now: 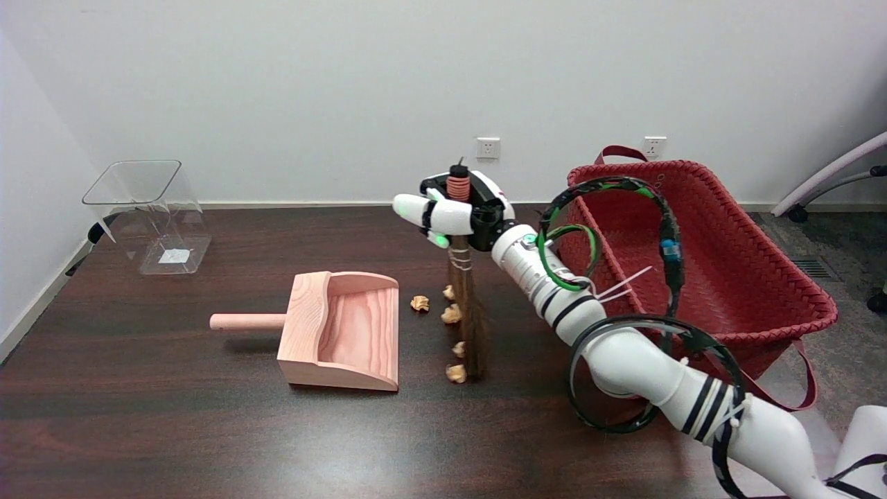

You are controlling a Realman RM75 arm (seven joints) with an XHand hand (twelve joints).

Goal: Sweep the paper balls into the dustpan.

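Note:
My right hand (457, 211) grips the handle of a small brown broom (470, 312), held upright with its bristles spread on the dark table. Several crumpled tan paper balls (451, 314) lie along the bristles' left side, one (419, 303) a little further left and one (456, 373) at the near end. The wooden dustpan (343, 329) lies left of them, its open mouth facing right toward the balls and its round handle (247, 321) pointing left. No ball shows inside the pan.
A red woven basket (700, 256) stands at the right behind my arm. A clear plastic container (149, 215) sits at the table's far left corner. The table edge runs along the left; cables loop around my forearm.

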